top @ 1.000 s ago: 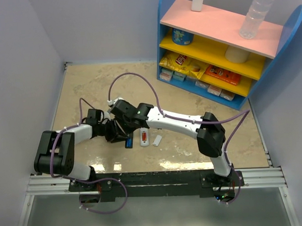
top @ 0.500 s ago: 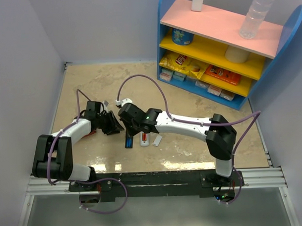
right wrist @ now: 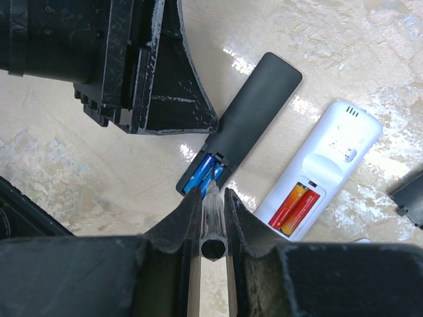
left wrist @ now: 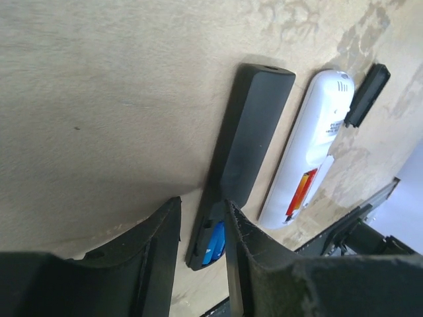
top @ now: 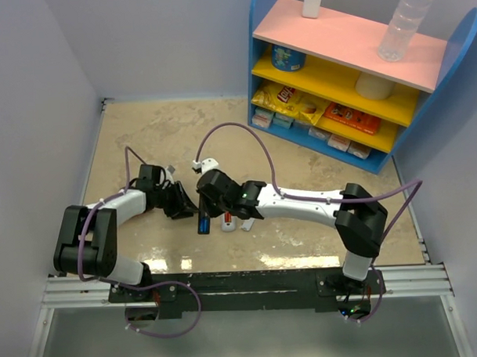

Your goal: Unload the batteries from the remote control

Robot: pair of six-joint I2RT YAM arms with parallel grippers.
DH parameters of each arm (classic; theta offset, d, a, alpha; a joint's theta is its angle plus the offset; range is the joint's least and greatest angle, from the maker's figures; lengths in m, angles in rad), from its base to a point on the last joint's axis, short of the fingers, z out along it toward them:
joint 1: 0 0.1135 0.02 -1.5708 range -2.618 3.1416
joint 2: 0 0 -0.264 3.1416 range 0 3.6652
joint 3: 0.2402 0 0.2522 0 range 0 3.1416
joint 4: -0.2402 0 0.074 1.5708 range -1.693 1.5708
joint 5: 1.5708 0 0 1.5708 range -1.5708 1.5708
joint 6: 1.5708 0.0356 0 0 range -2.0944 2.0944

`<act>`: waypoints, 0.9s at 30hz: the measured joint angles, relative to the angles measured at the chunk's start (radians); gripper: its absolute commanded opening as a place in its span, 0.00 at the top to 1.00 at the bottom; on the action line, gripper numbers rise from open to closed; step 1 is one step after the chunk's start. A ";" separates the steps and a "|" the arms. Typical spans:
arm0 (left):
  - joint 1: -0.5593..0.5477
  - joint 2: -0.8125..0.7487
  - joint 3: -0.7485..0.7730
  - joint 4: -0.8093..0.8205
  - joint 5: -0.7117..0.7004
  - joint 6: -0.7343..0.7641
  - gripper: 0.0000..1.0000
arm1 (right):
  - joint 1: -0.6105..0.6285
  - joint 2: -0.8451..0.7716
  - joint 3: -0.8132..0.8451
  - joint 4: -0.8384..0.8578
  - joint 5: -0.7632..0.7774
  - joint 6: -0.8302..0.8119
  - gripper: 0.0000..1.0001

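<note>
Where the batteries sat: blue batteries (right wrist: 201, 175) in the open bay of the black remote (right wrist: 254, 109), at its end nearest the arm bases. Orange-red batteries (right wrist: 295, 206) in the open bay of the white remote (right wrist: 330, 158), just beside it on the table (top: 143, 135). None were out.
Top view only: both arms met at the black remote mid-table. White cover plate (top: 247, 222) lay just right of the white remote. Cells showed only as a blue speck and a red speck.
Right wrist only: two blue cells side by side and two orange-red cells side by side, both bays fully exposed.
Left wrist only: black remote seen nearly edge-on with a sliver of blue. Whole black cover plate (left wrist: 367, 94) lay just beside the white remote's far end; the right wrist view cut it off at the frame edge.
Left arm: upper links folded at the base, forearm low and stretched right.
Left gripper (left wrist: 202, 203): fingers a narrow gap apart, tips at the black remote's long edge, nothing seen clamped.
Right arm: long reach leftward across the table, wrist pitched down over the bay.
Right gripper (right wrist: 213, 193): fingers almost closed, only a slit between them. A pale translucent piece sat in the slit; couldn't tell what it was. The piece's thin tip was right at the blue cells.
</note>
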 measured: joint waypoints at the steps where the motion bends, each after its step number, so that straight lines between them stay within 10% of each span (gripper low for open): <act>1: 0.000 0.005 -0.005 0.011 0.014 -0.005 0.63 | -0.002 -0.012 -0.025 0.026 0.000 0.004 1.00; 27: 0.000 0.049 -0.037 0.111 0.091 -0.045 0.75 | -0.155 -0.197 -0.406 0.401 -0.224 0.058 1.00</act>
